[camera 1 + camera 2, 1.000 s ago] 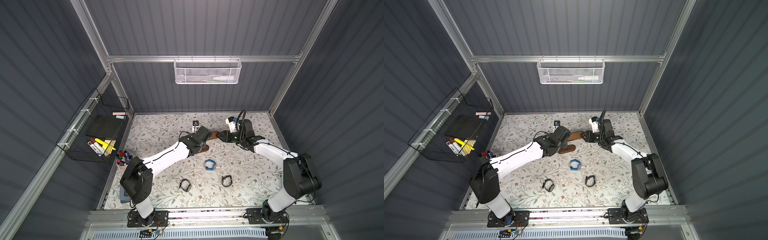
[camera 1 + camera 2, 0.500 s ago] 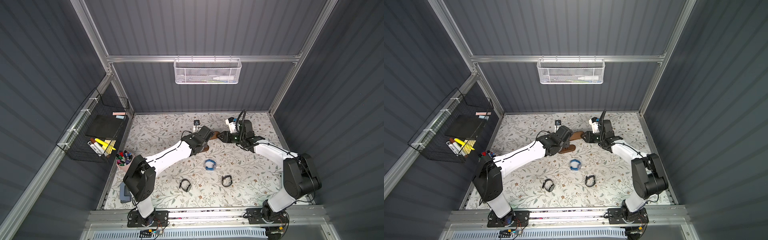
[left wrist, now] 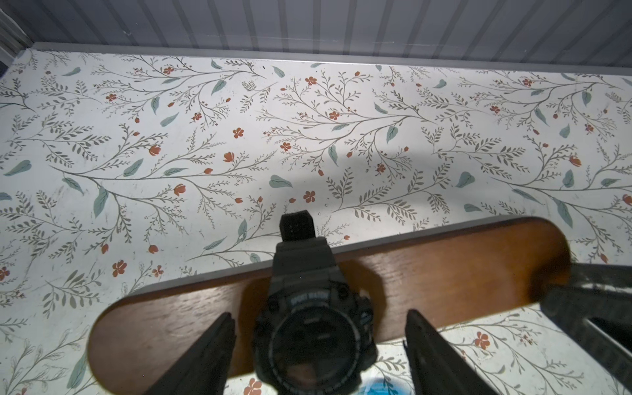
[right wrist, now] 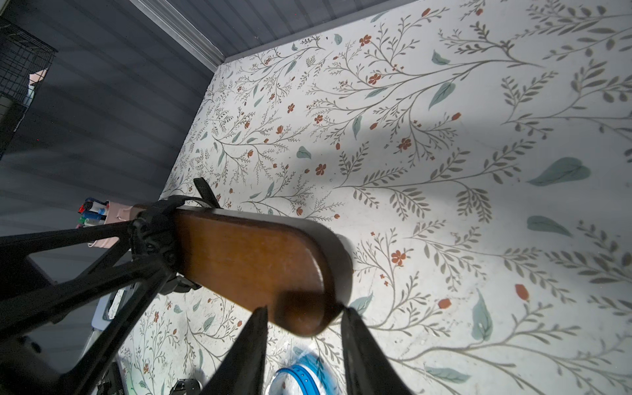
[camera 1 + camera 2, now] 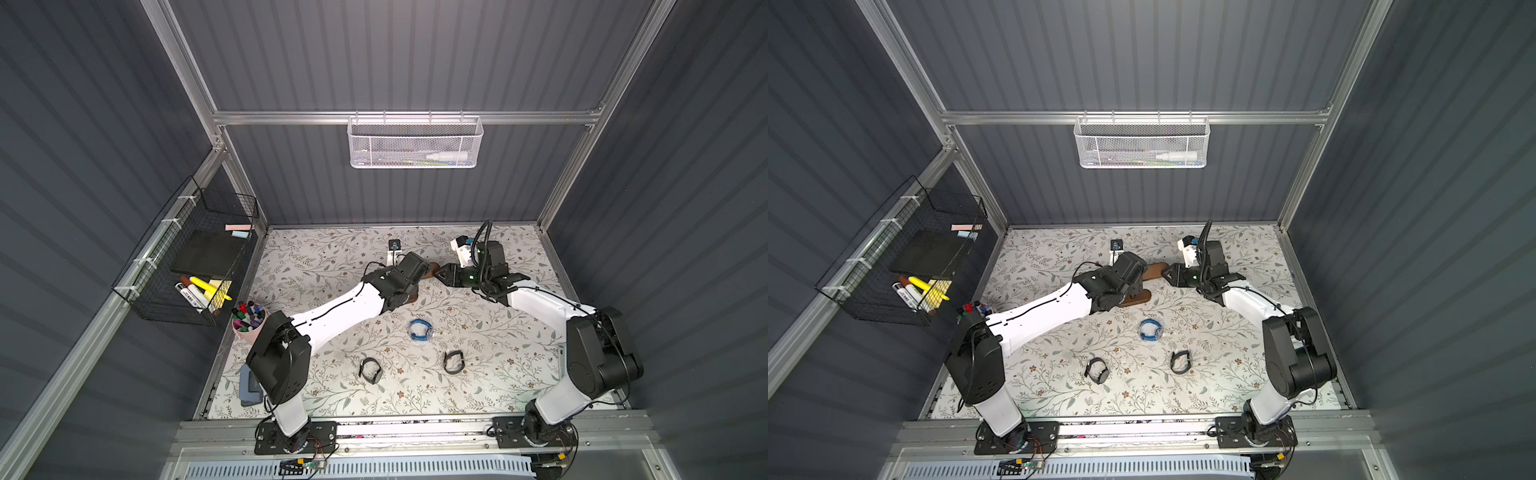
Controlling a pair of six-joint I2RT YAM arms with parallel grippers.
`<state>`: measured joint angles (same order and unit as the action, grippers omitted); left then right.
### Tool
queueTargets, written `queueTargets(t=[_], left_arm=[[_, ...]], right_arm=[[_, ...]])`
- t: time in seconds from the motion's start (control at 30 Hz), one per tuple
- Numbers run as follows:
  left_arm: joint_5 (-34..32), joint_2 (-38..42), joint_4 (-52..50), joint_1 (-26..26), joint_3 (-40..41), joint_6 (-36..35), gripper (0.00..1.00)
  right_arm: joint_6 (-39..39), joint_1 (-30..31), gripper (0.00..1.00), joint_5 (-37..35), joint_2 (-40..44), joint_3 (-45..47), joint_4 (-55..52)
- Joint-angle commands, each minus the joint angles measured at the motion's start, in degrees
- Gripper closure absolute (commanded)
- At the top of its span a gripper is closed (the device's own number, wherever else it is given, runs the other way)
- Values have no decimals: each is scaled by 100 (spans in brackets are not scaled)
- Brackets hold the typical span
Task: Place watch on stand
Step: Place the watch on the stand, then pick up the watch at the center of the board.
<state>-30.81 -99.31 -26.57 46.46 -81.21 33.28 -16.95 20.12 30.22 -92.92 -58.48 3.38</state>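
Watch (image 3: 307, 342) on stand (image 3: 444, 273) over floral tabletop (image 3: 205, 136), grey ribbed walls (image 5: 374, 62); left jaws wide, right jaws tight on stand.

L claw lets go of watch
L claw (image 3: 319, 314) has spread wide vs 1 s ago, fingers (image 3: 212, 349) now clear of watch (image 3: 307, 342) both sides, watch left sitting on stand (image 3: 444, 273) bar. L arm (image 5: 345, 307) edged slightly toward 2 o'clock.

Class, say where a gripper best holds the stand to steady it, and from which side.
The stand by its bar's rounded end, from the robot's right, as the right gripper does: that end is flat and narrow, clear of the watch and left gripper.
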Motion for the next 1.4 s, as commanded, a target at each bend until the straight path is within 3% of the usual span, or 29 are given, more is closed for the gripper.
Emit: queueTargets(t=[0.0,0.37,0.6,0.73,1.0,1.2,1.37], left_arm=[[-235,422,38,33,-27,-139,21],[241,1870,-433,37,837,-408,25],[1247,1993,-1352,30,969,-564,29],[1848,1819,-1925,36,1195,-449,41],[2378,2240,-1677,59,2315,-31,54],[2721,2258,-1650,555,2710,82,52],[2780,2306,-1652,1002,2946,252,53]], right_arm=[[-6,1,51,-57,232,12,-45],[227,1,17,-667,747,-12,-592],[-63,40,1,-907,1457,511,-1058],[-414,209,1,-1050,2044,1192,-988],[-1008,1139,1,-1626,3236,2300,-1169],[-1603,1730,1,-1812,3693,2895,-1117],[-1794,1863,1,-1957,3825,3183,-1054]])
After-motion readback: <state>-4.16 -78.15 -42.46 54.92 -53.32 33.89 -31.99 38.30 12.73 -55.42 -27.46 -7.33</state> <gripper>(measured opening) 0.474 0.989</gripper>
